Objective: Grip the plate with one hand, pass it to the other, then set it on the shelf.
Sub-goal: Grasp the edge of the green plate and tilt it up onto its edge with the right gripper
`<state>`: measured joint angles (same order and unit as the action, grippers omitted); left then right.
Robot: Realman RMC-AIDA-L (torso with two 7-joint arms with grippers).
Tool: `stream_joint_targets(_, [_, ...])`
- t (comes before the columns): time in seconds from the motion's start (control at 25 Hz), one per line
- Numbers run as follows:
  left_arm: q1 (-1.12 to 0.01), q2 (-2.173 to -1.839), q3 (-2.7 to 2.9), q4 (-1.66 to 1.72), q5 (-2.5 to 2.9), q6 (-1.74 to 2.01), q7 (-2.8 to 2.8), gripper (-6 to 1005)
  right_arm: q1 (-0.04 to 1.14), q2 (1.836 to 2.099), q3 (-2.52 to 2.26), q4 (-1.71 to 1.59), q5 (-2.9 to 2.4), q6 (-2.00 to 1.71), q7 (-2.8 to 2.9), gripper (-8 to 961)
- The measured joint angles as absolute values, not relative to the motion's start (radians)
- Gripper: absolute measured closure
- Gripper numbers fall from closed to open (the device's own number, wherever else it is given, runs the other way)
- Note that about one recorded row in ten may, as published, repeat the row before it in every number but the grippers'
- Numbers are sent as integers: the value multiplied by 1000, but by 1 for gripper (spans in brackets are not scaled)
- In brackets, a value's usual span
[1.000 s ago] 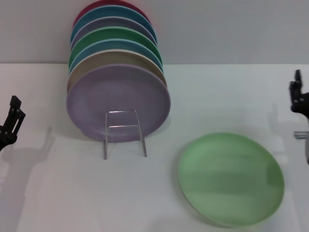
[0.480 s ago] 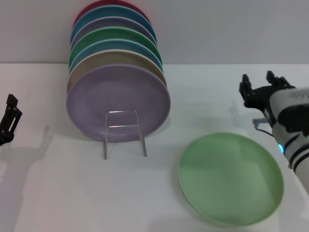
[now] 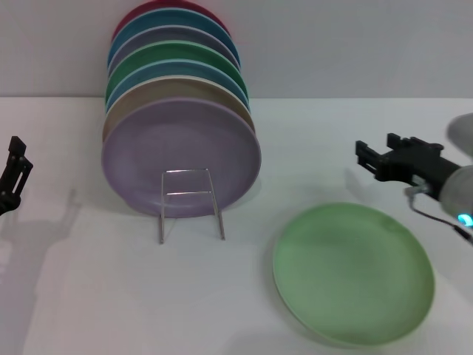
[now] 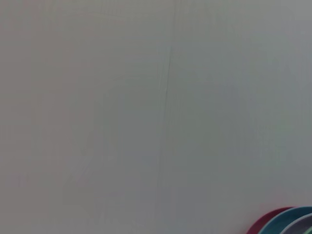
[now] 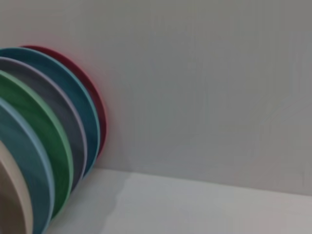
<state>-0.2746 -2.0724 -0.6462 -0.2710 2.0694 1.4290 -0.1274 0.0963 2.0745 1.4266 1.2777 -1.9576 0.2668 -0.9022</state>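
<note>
Black against the white desk (image 3: pixel 89 296), the left gripper (image 3: pixel 13 177) sits at the far left edge of the head view, well apart from everything else; whether its fingers are open or closed cannot be told. Its wrist camera takes in mostly the pale grey wall, with only the rims of the crimson and blue plates showing in one corner.

To the right of that gripper stands a row of round plates leaning on edge, one behind another. The large lilac matte plate (image 3: pixel 181 157) is at the front, a beige plate (image 3: pixel 177 90) just behind it, then a light blue one, a darker green plate (image 3: pixel 174 53), a greyish-lilac one, a deeper blue one and a crimson plate (image 3: pixel 166 7) nearest the wall. The right wrist view shows the same row edge-on, the crimson plate (image 5: pixel 92 97) closest to the wall.

Just in front of the lilac plate is the small silvery wire plate rack (image 3: pixel 189 201), its rectangular looped front upright and its two legs resting on the desk. Nothing sits in that front loop.

Farther right and nearer, the round pale mint-green matte plate (image 3: pixel 353 272) lies flat on the desk, well apart from the rack and untouched.

Beyond that plate's far right rim hovers the right gripper (image 3: pixel 384 159), black, with its fingers spread apart and holding nothing, pointing left.
</note>
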Motion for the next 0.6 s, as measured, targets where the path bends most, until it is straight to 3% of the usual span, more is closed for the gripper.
stream_joint_targets(0.28, [-275, -2073, -654, -282, 2069, 1430, -127, 158, 83, 2075, 1725, 1444, -2079, 717, -811, 385])
stream_joint_targets(0.6, [-279, -2077, -653, -294, 2069, 1433, -128, 159, 215, 2072, 1930, 1549, -2315, 1170, -678, 385])
